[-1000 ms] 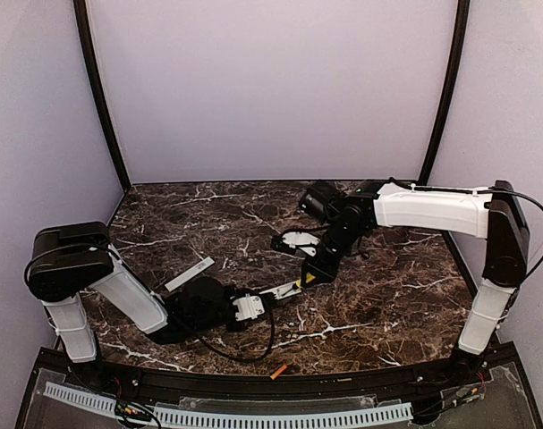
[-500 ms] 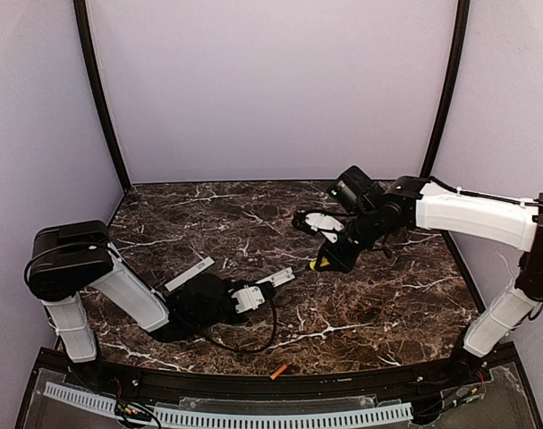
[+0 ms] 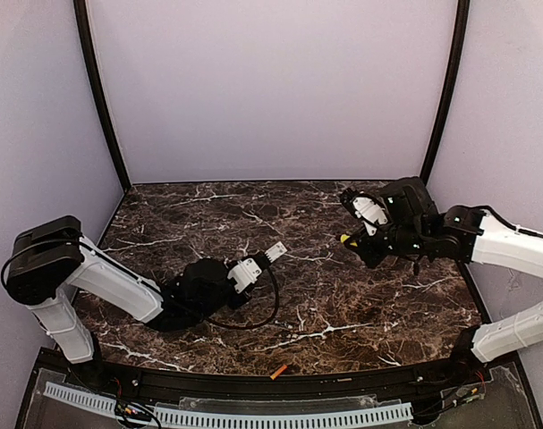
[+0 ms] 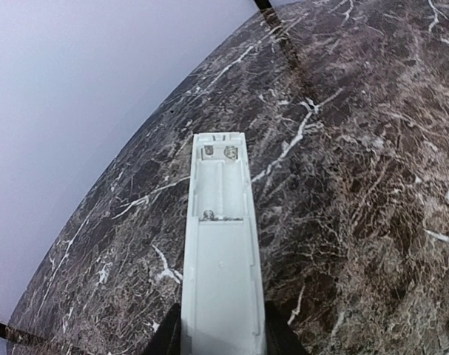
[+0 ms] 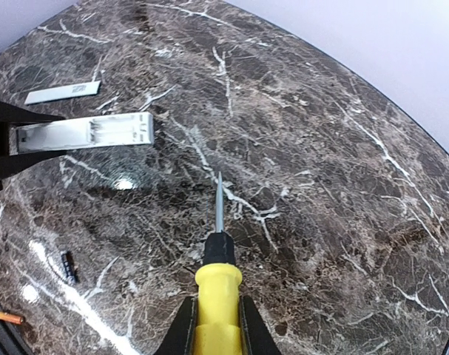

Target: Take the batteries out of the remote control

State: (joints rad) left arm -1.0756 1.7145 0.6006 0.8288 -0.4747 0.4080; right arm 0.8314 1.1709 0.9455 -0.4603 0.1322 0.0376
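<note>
From above: pinches the remote control (image 3: 273, 255) in the left gripper (image 3: 256, 265), left of mid-table (image 3: 387, 304); clamps a yellow screwdriver (image 3: 344, 239) in the right gripper (image 3: 353, 241), well apart; shows one orange battery (image 3: 277, 370) at the near edge. Left wrist: shows the opened compartment (image 4: 219, 185), fingers (image 4: 169, 342) squeezing the remote's sides. Right wrist: shows fingers (image 5: 183, 327) hugging the screwdriver's handle, cover strip (image 5: 61, 92) beyond the remote.

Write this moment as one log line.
left gripper: holds remote | compartment: open, empty | right gripper: holds screwdriver | battery: on table, near edge
</note>
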